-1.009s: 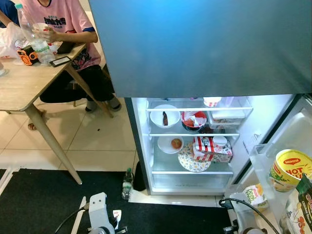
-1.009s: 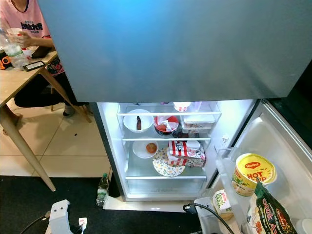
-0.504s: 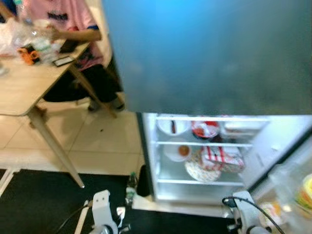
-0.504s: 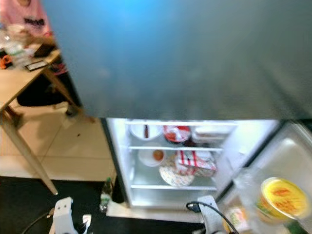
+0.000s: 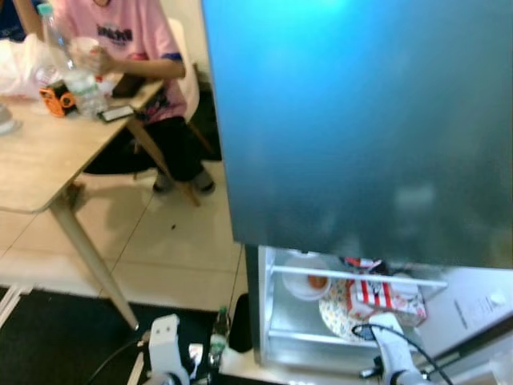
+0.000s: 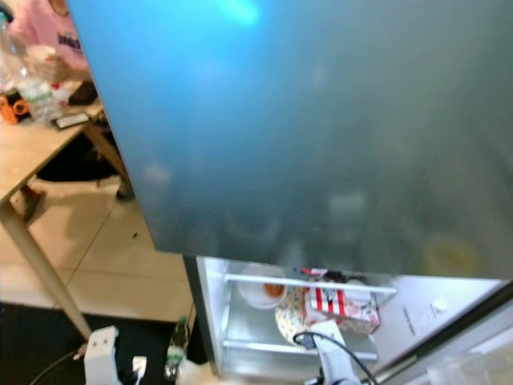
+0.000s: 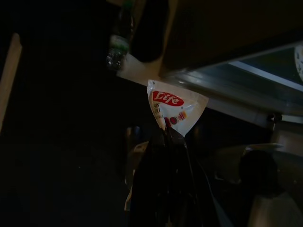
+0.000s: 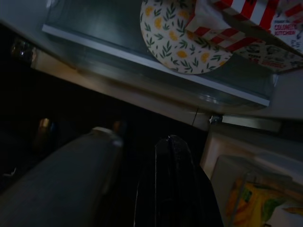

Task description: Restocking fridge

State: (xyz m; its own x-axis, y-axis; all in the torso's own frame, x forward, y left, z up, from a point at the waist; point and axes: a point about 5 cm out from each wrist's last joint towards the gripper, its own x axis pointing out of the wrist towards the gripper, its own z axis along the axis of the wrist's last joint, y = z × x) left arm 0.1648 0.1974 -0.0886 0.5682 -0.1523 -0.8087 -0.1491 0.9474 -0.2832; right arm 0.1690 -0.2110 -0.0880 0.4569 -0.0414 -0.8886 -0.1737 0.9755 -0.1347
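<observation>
The fridge (image 5: 361, 120) stands open, its grey-blue upper front close before me. On the lit shelf (image 5: 353, 277) low down are a white bowl (image 5: 314, 283) holding something orange, a leaf-patterned plate (image 8: 180, 42) and a red-and-white striped box (image 5: 385, 293). My left gripper (image 7: 168, 132) hangs low over the dark mat, shut on a small white sachet (image 7: 175, 106) marked "Life". My right gripper (image 8: 171, 144) is shut, with nothing in it, just below the fridge's bottom edge. Both white arms (image 5: 164, 353) show at the bottom of the eye views.
A person in a pink shirt (image 5: 128, 36) sits at a wooden table (image 5: 48, 160) on the left, with a bottle (image 5: 72, 68) and small items on it. A water bottle (image 5: 218, 329) stands on the floor by the fridge's left corner. Yellow-green packs (image 8: 251, 198) sit in the door shelf.
The whole picture has shifted: the camera has moved, so the fridge interior sits lower and the door shelf with the yellow cup has left the picture. No object but the sachet in my left gripper has visibly moved.
</observation>
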